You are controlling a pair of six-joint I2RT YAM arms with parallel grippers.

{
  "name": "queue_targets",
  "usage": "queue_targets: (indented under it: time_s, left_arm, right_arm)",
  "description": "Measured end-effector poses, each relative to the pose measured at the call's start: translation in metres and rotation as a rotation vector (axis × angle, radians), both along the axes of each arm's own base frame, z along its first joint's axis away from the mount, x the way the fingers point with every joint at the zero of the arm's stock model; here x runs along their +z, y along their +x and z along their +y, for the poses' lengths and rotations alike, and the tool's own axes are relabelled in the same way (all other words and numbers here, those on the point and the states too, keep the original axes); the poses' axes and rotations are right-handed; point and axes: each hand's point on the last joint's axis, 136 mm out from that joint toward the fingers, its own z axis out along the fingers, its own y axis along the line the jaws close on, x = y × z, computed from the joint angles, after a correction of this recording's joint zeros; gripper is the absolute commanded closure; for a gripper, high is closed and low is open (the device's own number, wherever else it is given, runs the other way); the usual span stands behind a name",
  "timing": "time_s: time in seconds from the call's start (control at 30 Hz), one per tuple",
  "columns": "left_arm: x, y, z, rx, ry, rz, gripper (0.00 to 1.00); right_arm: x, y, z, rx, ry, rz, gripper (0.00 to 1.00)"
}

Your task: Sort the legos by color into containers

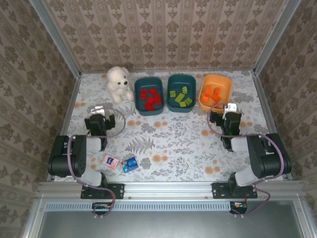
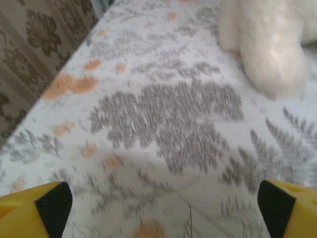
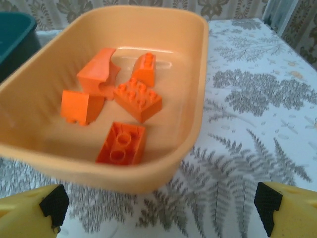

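The fluffy white teddy bear (image 2: 267, 44) is running off the left wrist view's top-right corner, blurred. A dark teal plastic tub (image 3: 15, 37) is getting cropped at the right wrist view's left edge.

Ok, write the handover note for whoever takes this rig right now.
Left pincer: open, holding nothing, low over the tablecloth near the teddy bear.
Right pincer: open, holding nothing, in front of the orange tub.
Red bricks lie in the left teal tub, green bricks in the middle teal tub, orange bricks in the orange tub.
Done: every brick in sight is sorted by colour.
Left: probably just pulling both arms back.
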Motion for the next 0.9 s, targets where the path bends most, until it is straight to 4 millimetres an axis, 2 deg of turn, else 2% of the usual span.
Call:
queue_targets:
  time_s: [0.07,0.1,0.23,0.3,0.9]
  left_arm:
    - [-0.012,-0.009,-0.001,-0.009,0.006,0.032,0.00]
    - [-0.012,-0.007,-0.002,-0.013,0.007,0.031,0.00]
    - [0.012,0.013,-0.002,-0.021,-0.006,-0.049,0.00]
    - [0.018,0.016,-0.001,-0.020,-0.009,-0.073,0.00]
    - [0.019,0.016,-0.003,-0.028,-0.012,-0.074,0.00]
  right_arm:
    - [-0.010,-0.008,0.001,0.008,-0.001,0.020,0.00]
    - [-0.011,-0.008,0.001,0.012,-0.002,0.021,0.00]
    - [0.007,0.008,0.002,0.011,0.001,-0.025,0.00]
    - [0.014,0.014,0.002,0.011,0.001,-0.044,0.00]
    - [0.015,0.014,0.005,0.020,-0.006,-0.043,0.00]
